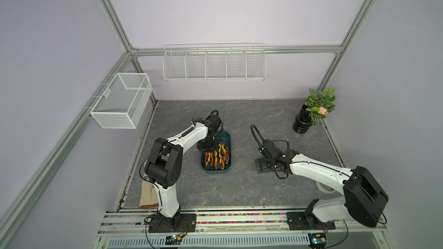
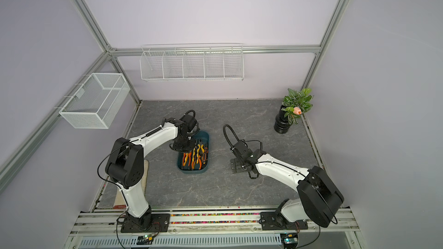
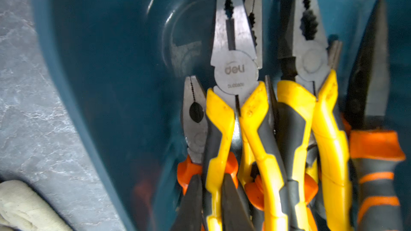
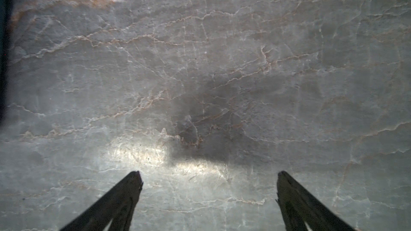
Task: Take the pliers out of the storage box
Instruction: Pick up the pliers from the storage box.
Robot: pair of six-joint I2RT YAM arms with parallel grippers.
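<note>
Storage box (image 1: 216,171): dark teal tub on the grey marbled tabletop (image 1: 239,188), just left of centre in both top views.
Pliers (image 1: 219,156): bunched side by side in the tub's lower half, yellow and orange handles.
Left gripper (image 3: 211,178): down inside the tub, fingers narrowed onto one handle of the yellow-handled pliers (image 3: 235,78).
Right gripper (image 4: 209,176): spread wide, low over bare tabletop, right of the tub.
</note>
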